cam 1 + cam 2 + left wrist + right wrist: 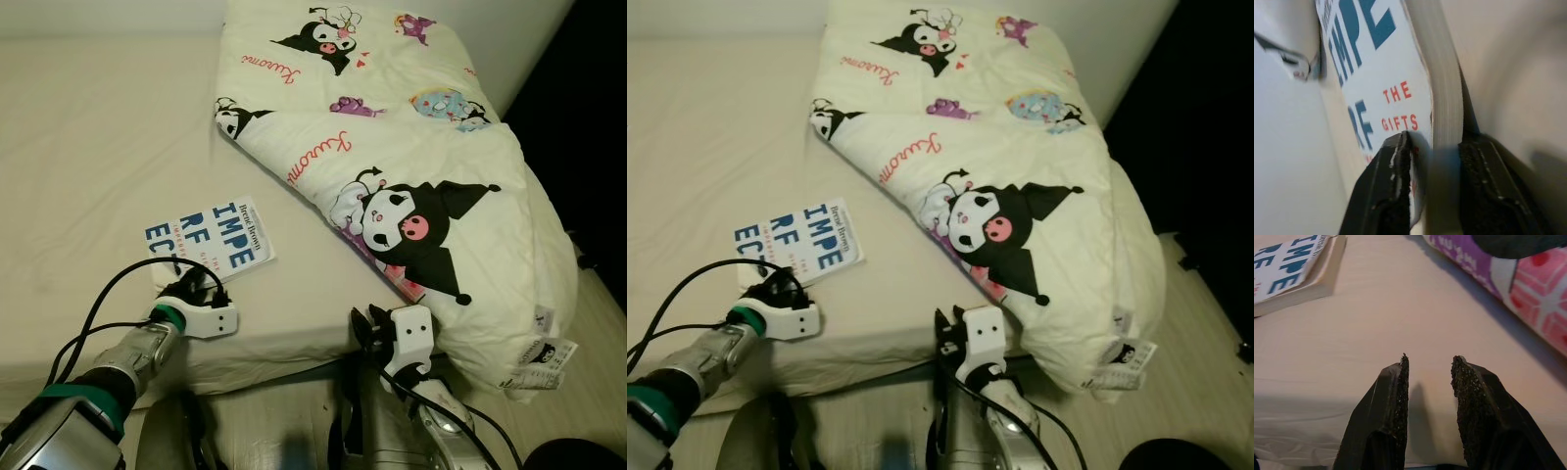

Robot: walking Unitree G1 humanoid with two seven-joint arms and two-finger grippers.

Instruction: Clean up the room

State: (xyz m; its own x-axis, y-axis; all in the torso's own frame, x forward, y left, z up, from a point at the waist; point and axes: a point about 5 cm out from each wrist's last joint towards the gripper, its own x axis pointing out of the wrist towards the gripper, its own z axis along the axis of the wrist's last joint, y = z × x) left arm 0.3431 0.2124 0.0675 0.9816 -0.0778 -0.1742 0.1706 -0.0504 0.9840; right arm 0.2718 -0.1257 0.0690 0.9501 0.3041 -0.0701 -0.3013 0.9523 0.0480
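A white paperback book (211, 235) with big blue letters lies on the cream bed sheet (98, 127) near the front edge. My left gripper (196, 289) is at the book's near edge. In the left wrist view its black fingers (1391, 196) clamp the book (1396, 83), one on the cover and one under the page block. My right gripper (364, 328) is at the bed's front edge, right of the book. The right wrist view has this gripper (1430, 364) open, with only bare sheet between its fingers.
A folded cream quilt (392, 127) printed with cartoon characters covers the right half of the bed and hangs over the front corner. A pink and purple print shows at its edge. Pale wood floor (598, 323) runs along the right side.
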